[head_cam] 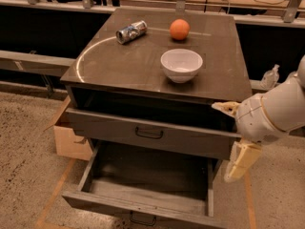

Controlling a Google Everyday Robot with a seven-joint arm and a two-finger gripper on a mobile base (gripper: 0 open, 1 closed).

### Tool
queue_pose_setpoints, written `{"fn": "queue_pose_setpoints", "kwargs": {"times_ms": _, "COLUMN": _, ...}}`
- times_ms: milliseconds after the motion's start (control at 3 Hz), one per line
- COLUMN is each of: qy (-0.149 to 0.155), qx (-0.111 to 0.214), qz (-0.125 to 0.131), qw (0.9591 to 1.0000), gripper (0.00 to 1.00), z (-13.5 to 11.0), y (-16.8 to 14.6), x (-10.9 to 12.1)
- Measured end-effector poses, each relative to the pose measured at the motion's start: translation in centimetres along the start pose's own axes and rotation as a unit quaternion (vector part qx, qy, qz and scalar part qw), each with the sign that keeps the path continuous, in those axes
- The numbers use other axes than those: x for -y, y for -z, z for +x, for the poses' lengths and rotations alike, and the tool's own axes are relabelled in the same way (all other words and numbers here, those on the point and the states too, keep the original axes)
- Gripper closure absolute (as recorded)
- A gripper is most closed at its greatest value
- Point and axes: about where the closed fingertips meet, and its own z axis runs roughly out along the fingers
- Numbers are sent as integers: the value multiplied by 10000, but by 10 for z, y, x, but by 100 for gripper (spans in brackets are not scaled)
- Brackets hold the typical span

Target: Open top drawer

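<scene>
The top drawer [109, 128] of the dark cabinet is pulled out a short way, its small black handle [148, 133] at the centre of the front. My gripper [233, 135] is at the drawer's right end, at the cabinet's right front corner. It is open and empty: one cream finger [224, 108] points left at the drawer's top edge, the other [240, 161] hangs down beside the front's right end. The gripper is well right of the handle.
The lower drawer [143, 204] is pulled far out towards me, below the top one. On the cabinet top [119, 66] are a white bowl [181, 65], an orange [179, 29] and a lying can [131, 31]. A cardboard box [69, 140] stands at the left.
</scene>
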Motion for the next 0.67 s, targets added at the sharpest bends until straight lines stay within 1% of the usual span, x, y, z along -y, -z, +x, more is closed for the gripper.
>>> {"fn": "queue_pose_setpoints", "kwargs": {"times_ms": 333, "qy": 135, "qx": 185, "qz": -116, "qw": 9997, "gripper": 0, "z": 3, "y": -28, "x": -9}}
{"fn": "queue_pose_setpoints", "kwargs": {"times_ms": 667, "qy": 133, "qx": 225, "qz": -173, "qw": 9995, "gripper": 0, "z": 10, "y": -63, "x": -6}}
